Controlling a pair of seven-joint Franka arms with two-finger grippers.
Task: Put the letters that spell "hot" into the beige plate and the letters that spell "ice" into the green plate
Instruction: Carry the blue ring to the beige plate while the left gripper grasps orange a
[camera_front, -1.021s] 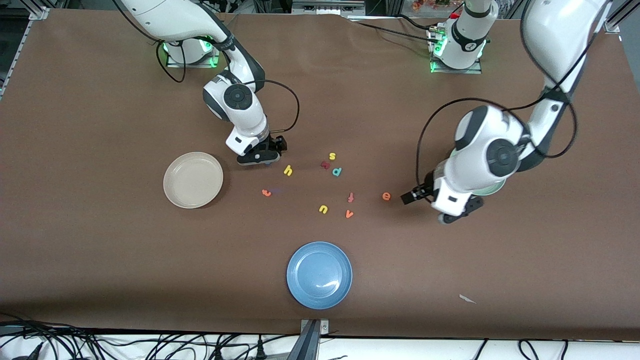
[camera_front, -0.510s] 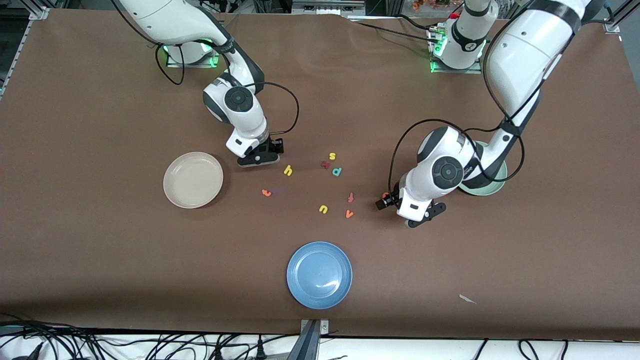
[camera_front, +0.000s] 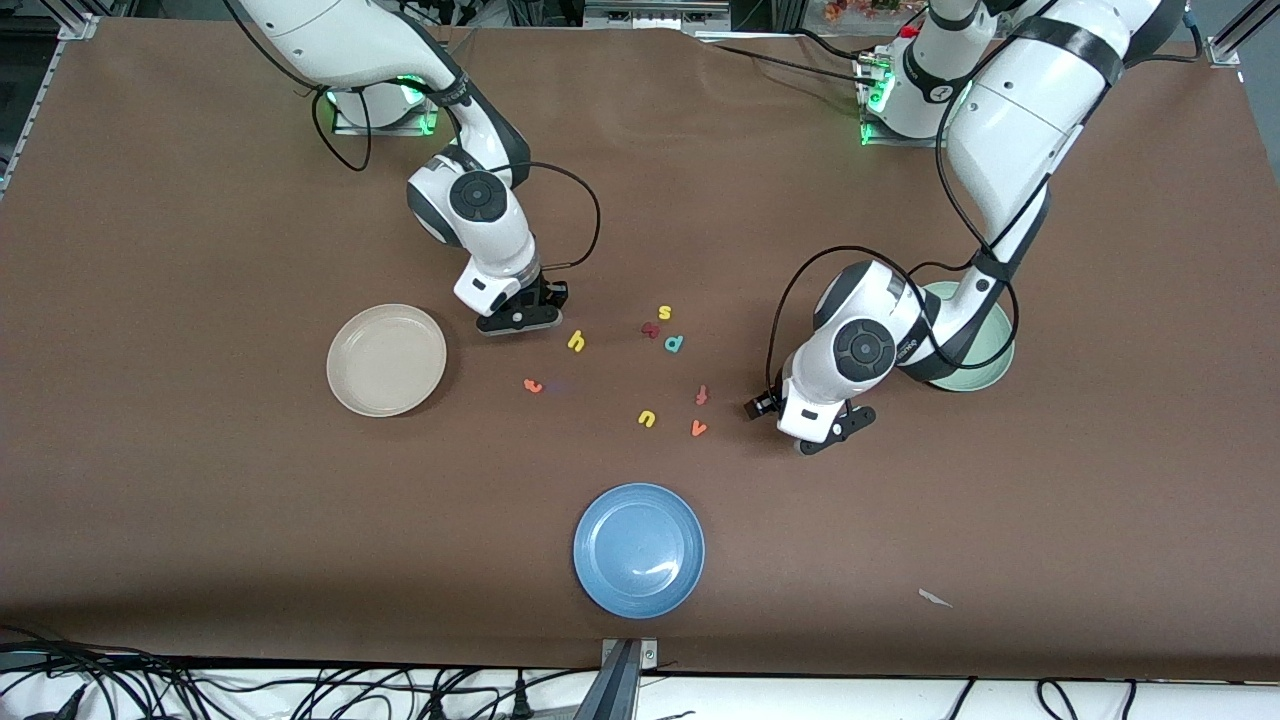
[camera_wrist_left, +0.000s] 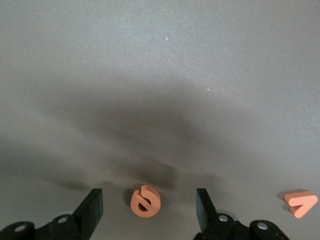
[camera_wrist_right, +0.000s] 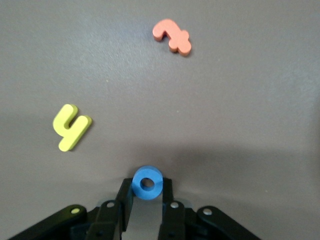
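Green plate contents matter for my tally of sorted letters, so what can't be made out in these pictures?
- Green plate, front view: the left arm covers much of it; letters inside cannot be told.
- Orange e: hidden under the left tool in the front view.
- Blue o: hidden under the right tool there.

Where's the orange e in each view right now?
Front view: hidden under the left gripper.
Left wrist view: orange e lies on the table between the open fingers.
Right wrist view: not in it.
Shared landmark: orange v, beside the e.
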